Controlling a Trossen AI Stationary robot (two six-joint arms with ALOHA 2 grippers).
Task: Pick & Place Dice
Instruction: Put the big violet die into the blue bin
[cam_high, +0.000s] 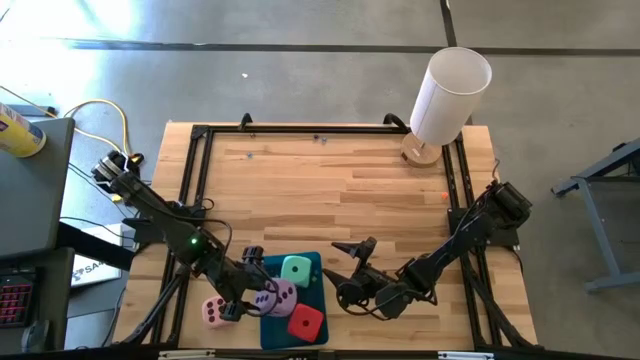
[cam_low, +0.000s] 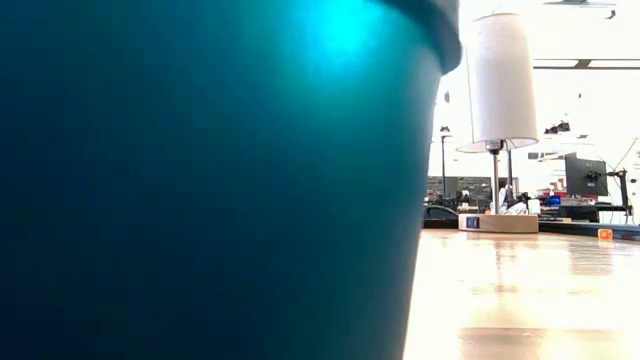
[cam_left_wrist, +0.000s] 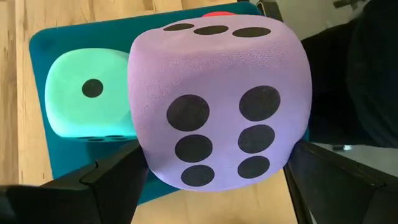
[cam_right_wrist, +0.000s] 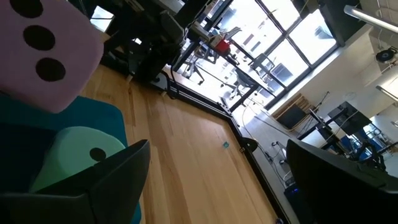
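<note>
Left arm reaches in from nine o'clock toward six, left gripper (cam_high: 262, 298) low, jaws spread wide around a cube. Right arm enters from three o'clock; right gripper (cam_high: 350, 270) jaws parted, empty.

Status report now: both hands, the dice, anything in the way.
Left hand gripping the lilac purple foam die above the teal tray. Right hand open, beside tray. Mint green die and red die on tray. Nothing blocking.

My two arms are dark, near black, built of slim jointed links with bulkier housings at the joints. A small green light glows on my left arm (cam_high: 194, 241). Black cabling trails along both arms. My left end effector (cam_left_wrist: 211, 180) ends in flat, matte black, angular fingers (cam_left_wrist: 109, 180).
</note>
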